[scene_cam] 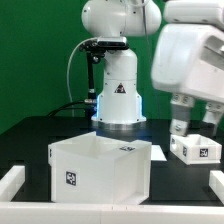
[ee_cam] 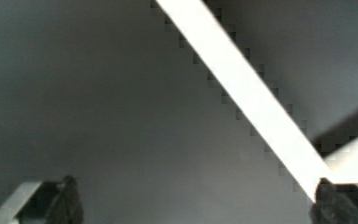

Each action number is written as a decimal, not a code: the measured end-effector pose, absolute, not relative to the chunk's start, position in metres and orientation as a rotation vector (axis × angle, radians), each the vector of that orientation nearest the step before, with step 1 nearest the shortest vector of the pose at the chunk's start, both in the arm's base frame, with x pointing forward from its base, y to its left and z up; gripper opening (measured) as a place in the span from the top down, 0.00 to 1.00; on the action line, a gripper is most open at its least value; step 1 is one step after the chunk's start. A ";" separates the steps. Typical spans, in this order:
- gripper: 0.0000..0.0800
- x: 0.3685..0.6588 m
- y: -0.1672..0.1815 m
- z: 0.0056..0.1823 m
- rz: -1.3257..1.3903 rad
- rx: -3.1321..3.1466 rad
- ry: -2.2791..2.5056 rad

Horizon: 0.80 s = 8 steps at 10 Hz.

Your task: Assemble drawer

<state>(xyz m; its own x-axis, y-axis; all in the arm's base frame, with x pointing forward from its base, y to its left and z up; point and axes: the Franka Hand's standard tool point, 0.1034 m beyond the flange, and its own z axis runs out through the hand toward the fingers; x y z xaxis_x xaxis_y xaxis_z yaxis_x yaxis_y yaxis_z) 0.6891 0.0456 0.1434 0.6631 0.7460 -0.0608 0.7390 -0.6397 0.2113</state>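
The drawer [scene_cam: 196, 148] is a small white box with a black-and-white tag on its side. It sits on the dark table at the exterior view's right. My gripper [scene_cam: 196, 116] hangs high over the table, large and close to the camera, with its jaws apart and nothing between them. In the wrist view the gripper [ee_cam: 195, 203] shows two dark fingertips [ee_cam: 48, 200] set wide apart over bare dark table. The drawer does not show in the wrist view.
A large tall white box [scene_cam: 100, 165] with a tag stands at the front centre. The robot's white base [scene_cam: 118, 95] is behind it. A white strip [ee_cam: 247, 90] crosses the wrist view diagonally. White rails [scene_cam: 10, 182] lie at the table's front corners.
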 end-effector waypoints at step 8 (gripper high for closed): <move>0.19 0.651 0.045 0.098 -0.131 2.729 1.113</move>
